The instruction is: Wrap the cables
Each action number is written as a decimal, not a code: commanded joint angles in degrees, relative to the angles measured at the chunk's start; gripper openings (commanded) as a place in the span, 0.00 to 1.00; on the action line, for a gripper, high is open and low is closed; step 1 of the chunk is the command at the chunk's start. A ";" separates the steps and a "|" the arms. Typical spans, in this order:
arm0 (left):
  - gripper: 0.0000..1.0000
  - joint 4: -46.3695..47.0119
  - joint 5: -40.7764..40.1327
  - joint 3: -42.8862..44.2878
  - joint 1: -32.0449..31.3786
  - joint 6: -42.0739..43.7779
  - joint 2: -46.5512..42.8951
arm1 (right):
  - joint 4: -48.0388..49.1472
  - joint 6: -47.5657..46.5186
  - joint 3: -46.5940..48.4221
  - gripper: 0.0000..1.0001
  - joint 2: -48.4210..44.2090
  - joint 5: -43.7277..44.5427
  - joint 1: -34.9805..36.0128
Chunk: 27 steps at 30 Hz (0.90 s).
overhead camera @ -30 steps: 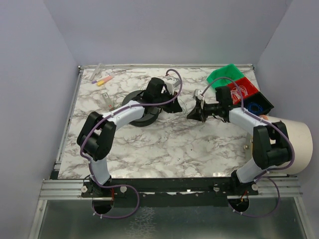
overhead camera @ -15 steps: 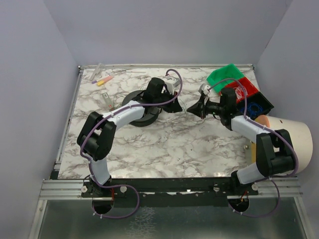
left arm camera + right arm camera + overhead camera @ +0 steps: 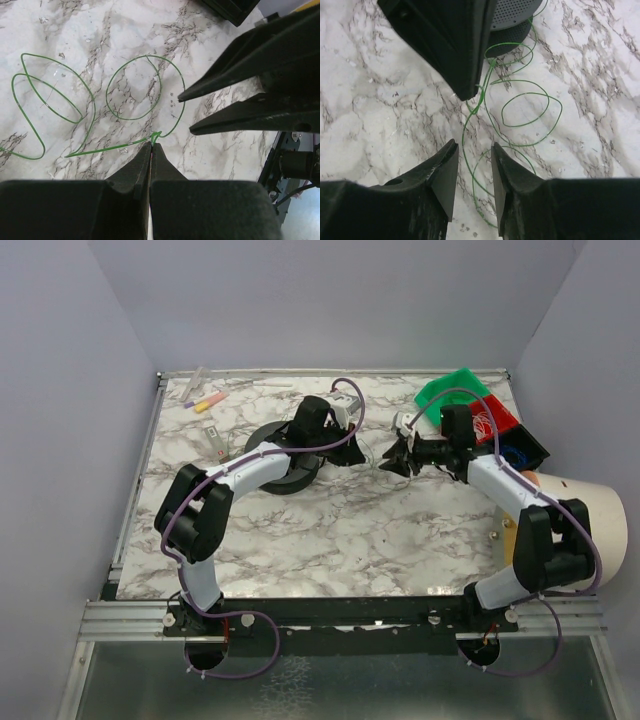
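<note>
Top view: L hand [image 3: 357,453] and R hand [image 3: 390,462] meet tip to tip over the far half of the bench [image 3: 330,540], nearly touching; the cable is too thin to make out here. Risk no. 1 is hand-on-hand contact: any push fwd by either closes what little gap there is. Room: the near side of both hands is bare bench. The black spool [image 3: 290,478] sits under the L arm just behind its hand, and the bins [image 3: 495,420] stand just behind the R hand, so backing R straight out is tight. Left wrist view: L hand [image 3: 151,146] is closed, pinching the green cable [image 3: 107,149] at a small kink right at its tips; the rest hangs in loose loops above the bench ahead of it and off to one side. R hand [image 3: 185,116] comes in from the side w/ jaws part open, tips just beside a loop, holding nothing. The pinch is at the very tips, so a tug could slip the wire out, I'd judge. Right wrist view: R hand [image 3: 473,147] has jaws apart, and a strand of the cable [image 3: 548,106] hangs above the bench by the gap; L hand [image 3: 470,92] is just ahead. If R closes too high it misses the strand; if it drags, the springy loops prob. tangle. The spool's edge shows past the L hand, so there's no room fwd.
</note>
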 commanded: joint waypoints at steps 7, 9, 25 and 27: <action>0.00 0.11 -3.88 -0.12 -0.12 -3.21 -0.51 | 0.83 -13.36 -6.91 0.39 -6.09 15.60 5.17; 0.00 0.18 -3.94 -0.10 0.22 -3.72 -0.48 | 1.93 -13.82 -7.28 0.39 -5.25 18.47 6.57; 0.00 2.01 -0.86 -1.02 1.08 -5.26 -0.03 | 20.66 -9.99 -13.68 0.38 -3.23 28.49 11.01; 0.00 2.26 -0.44 -1.22 1.08 -5.38 0.05 | 22.23 -9.41 -14.35 0.39 -3.50 28.24 11.10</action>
